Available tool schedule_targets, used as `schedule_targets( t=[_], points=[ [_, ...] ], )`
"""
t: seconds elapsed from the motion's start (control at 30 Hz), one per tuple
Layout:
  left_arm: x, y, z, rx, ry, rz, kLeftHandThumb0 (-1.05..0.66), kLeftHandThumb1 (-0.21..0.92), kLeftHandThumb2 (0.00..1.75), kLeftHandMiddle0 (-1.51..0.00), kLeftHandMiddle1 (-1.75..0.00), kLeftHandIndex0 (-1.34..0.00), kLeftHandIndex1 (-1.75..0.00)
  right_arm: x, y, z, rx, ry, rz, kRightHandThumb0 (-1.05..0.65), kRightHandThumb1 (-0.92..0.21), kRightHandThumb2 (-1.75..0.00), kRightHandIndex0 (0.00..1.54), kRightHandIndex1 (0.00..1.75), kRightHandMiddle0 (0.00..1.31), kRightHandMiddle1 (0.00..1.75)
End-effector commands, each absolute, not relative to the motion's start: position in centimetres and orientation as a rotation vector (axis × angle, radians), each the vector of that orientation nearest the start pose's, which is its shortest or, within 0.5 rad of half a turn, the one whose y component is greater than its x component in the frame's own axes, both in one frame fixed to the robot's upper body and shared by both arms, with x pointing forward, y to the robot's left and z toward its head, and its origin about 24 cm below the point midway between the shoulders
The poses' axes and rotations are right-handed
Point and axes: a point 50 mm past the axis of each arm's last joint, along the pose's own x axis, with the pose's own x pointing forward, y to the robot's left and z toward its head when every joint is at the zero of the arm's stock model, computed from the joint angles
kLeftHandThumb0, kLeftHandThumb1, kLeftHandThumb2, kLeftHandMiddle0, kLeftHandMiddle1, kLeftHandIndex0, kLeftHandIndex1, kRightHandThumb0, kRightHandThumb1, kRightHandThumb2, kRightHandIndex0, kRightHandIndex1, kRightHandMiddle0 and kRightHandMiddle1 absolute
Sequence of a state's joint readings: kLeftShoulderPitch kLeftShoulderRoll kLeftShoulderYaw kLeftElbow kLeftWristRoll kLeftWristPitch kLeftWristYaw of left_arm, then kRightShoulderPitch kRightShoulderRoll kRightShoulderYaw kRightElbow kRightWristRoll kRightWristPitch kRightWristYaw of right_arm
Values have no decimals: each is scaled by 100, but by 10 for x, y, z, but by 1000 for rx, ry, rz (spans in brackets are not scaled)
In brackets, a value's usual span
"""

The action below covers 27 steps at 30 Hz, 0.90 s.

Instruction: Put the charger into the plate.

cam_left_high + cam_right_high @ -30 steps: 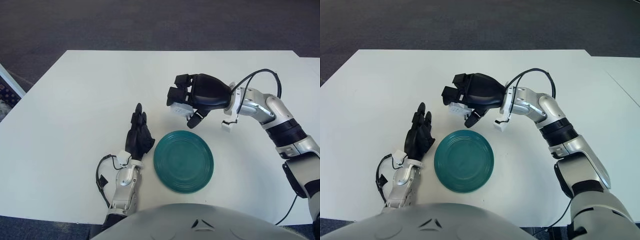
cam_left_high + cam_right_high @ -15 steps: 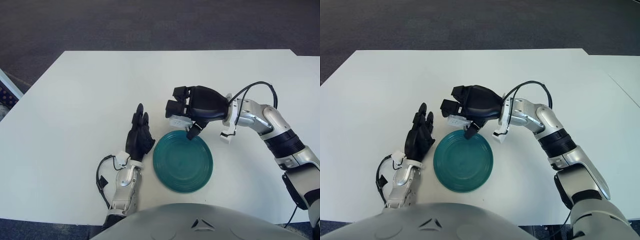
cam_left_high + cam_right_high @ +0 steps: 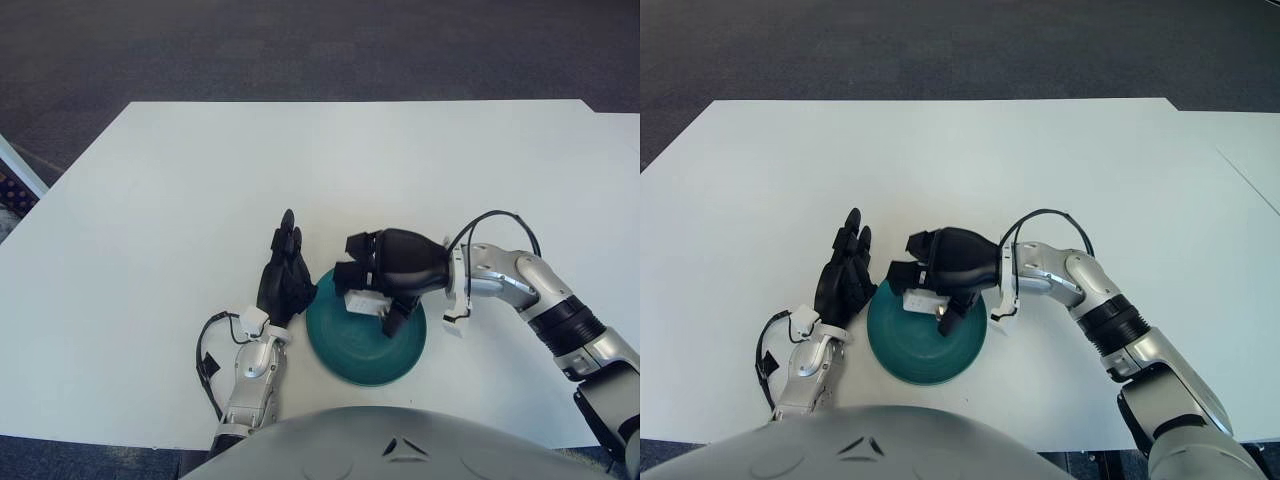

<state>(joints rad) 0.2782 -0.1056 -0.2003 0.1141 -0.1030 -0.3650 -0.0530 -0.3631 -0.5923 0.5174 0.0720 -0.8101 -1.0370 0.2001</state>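
A teal plate [image 3: 362, 350] lies on the white table near the front edge. My right hand [image 3: 385, 278] is directly over the plate, its black fingers curled around a small white charger [image 3: 363, 302] held just above the plate's surface. It also shows in the right eye view [image 3: 948, 275], with the charger [image 3: 921, 299] under the fingers. My left hand [image 3: 284, 275] is held upright above the table just left of the plate, fingers extended and holding nothing.
The white table [image 3: 200, 170] stretches wide behind and to both sides of the plate. A black cable [image 3: 492, 222] loops over my right wrist. Dark carpet lies beyond the table's far edge.
My right hand has moved toward me and down with the charger, from behind the plate to directly over it. The left hand has shifted slightly.
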Motion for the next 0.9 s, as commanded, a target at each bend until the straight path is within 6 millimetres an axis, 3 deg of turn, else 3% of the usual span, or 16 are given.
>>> schedule_targets(
  t=[0.0, 0.03, 0.07, 0.13, 0.27, 0.5, 0.87],
  points=[
    [184, 90, -12, -271, 81, -93, -102, 92, 92, 0, 0, 0, -4, 218, -86, 84, -1342, -1055, 1336, -45, -91, -62, 100, 175, 76, 175],
    [184, 91, -12, -276, 87, -95, -102, 92, 92, 0, 0, 0, -4, 219, -86, 83, -1346, -1052, 1337, -45, -91, -63, 101, 175, 75, 175],
    [184, 91, -12, -279, 91, -97, -103, 92, 92, 0, 0, 0, -3, 219, -85, 83, -1350, -1050, 1337, -44, -77, -77, 100, 175, 64, 175],
    [184, 91, -12, -281, 95, -100, -103, 92, 92, 0, 0, 0, -2, 219, -84, 82, -1355, -1045, 1337, -43, -65, -92, 100, 175, 55, 175],
    [185, 91, -11, -284, 100, -99, -104, 92, 92, 0, 0, 0, -1, 218, -84, 76, -1358, -1024, 1351, -43, -54, -104, 101, 175, 49, 175],
    [187, 89, -8, -298, 123, -73, -105, 92, 92, 0, 0, 0, -1, 210, -84, 60, -1372, -965, 1423, -42, -54, -104, 97, 175, 45, 175],
    [187, 86, -2, -307, 128, -68, -105, 92, 93, 0, 0, 0, -1, 205, -85, 38, -1431, -856, 1483, -39, -67, -87, 88, 175, 36, 175]
  ],
)
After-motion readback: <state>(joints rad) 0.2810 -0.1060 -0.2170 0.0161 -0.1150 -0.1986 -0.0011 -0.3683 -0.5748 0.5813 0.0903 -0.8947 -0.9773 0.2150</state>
